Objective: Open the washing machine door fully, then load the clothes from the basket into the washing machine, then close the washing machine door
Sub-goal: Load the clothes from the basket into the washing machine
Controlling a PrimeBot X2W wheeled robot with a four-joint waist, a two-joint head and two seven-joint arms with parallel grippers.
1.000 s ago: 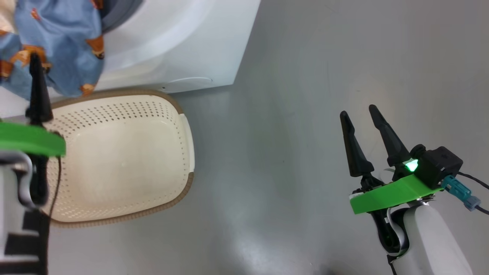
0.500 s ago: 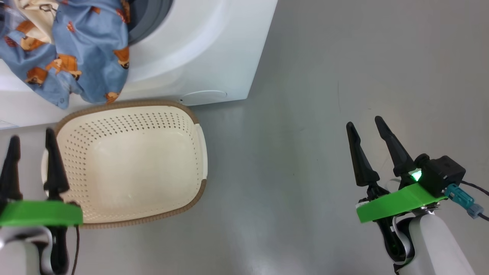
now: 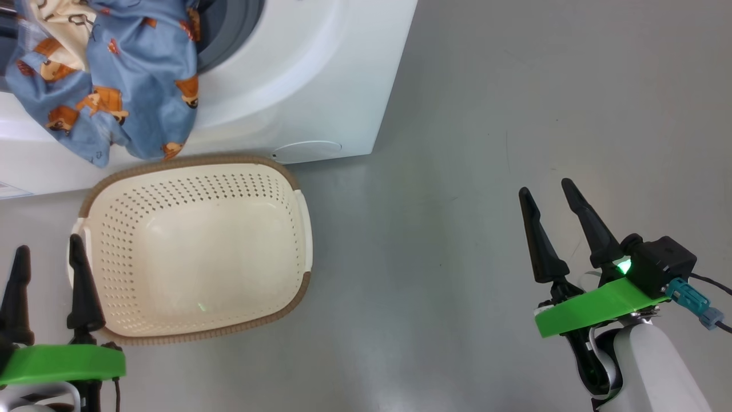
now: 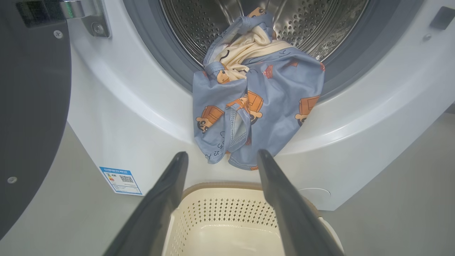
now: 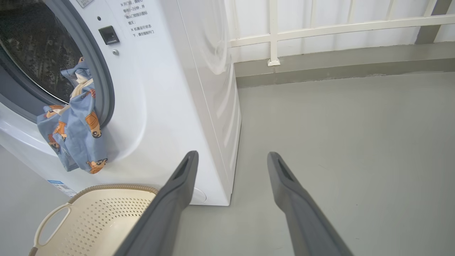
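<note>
The clothes point(image 3: 114, 86), light-blue with orange animals, hang over the lip of the washing machine point(image 3: 320, 68), partly in the steel drum point(image 4: 320, 21) and partly down its white front. The washing machine door point(image 4: 32, 106) stands swung open at the left. Below on the floor sits the basket point(image 3: 194, 252), its inside bare. My left gripper point(image 3: 48, 243) is open by the basket's near left corner, well short of the clothes point(image 4: 256, 96). My right gripper point(image 3: 545, 187) is open over the floor far to the right, holding nothing.
Grey floor point(image 3: 457, 171) spreads to the right of the machine. A white railing and wall point(image 5: 320, 28) with a low kerb run behind it. A blue label point(image 4: 121, 180) sits low on the machine's front.
My left gripper has drawn back from the hanging clothes to the basket's near left corner, still open. The head view has shifted a little. The right arm has hardly moved.
</note>
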